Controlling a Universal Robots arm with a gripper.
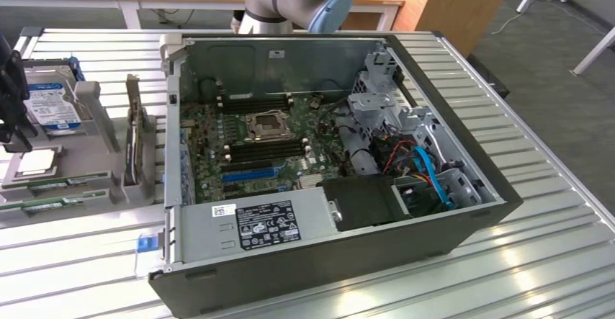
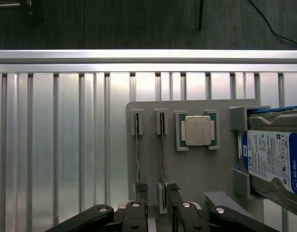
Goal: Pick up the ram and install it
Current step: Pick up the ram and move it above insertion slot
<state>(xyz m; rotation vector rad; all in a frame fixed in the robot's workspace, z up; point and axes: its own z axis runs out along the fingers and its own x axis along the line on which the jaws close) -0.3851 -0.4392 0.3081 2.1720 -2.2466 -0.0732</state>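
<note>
The tool (image 2: 157,189) is hanging over the grey holder (image 2: 196,174) on the desk (image 2: 66,145), its jaws standing wide and gripping nothing. The ram (image 2: 162,154) is sitting on edge in its slot, one end lying between the fingers (image 2: 173,200). A second stick (image 2: 137,159) is standing just beside it.

"WD Blue" on the hard drive (image 2: 276,159) label

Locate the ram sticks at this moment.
Two ram sticks stand on edge in the grey holder at the exterior view's left, outside the case, beside the CPU.
</note>
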